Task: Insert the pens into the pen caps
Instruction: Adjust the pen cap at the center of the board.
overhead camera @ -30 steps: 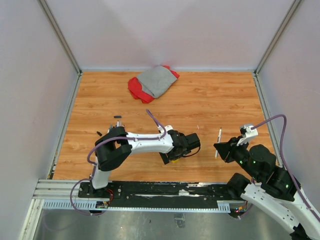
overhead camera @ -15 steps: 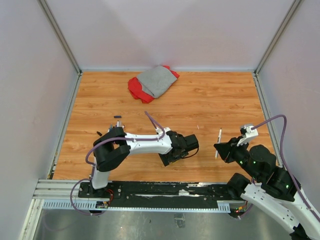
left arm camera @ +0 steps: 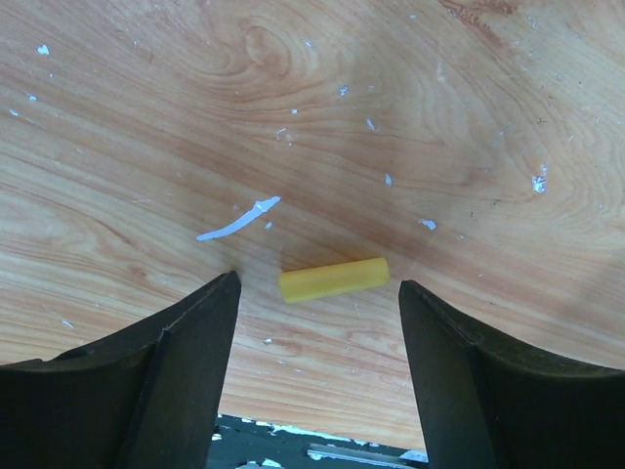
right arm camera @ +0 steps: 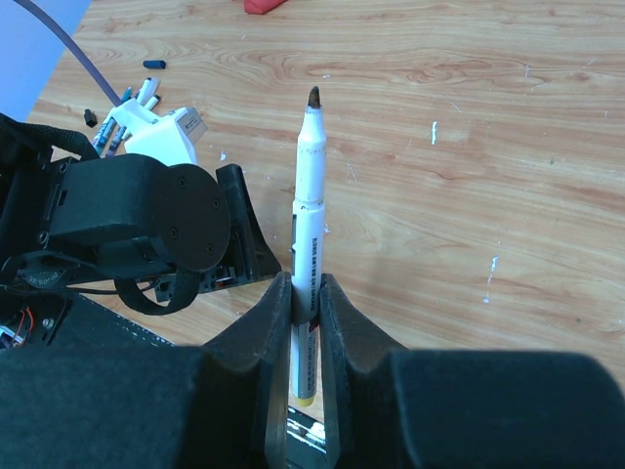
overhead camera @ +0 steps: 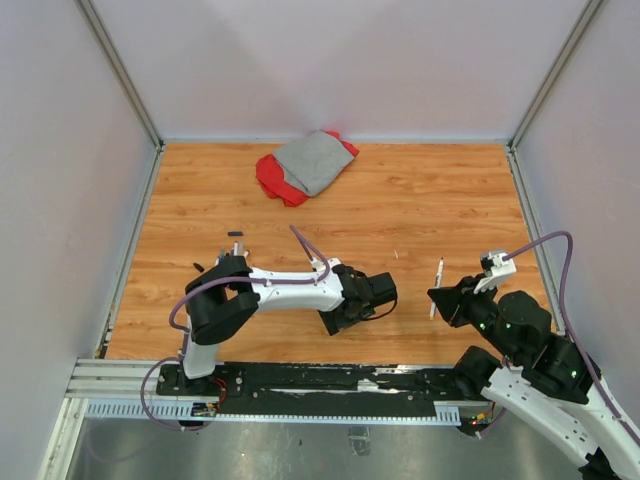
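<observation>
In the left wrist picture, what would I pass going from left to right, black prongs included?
Black finger → yellow-orange pen cap, lying flat on the wood → second black finger. The long white scrap overlaps the first finger sideways, so it is left out.

Robotics lab test cell. Plain pale panel walls on aluminium corner posts enclose wood-grain tabletop; cabled left arm, right arm bolted to slotted rail.
</observation>
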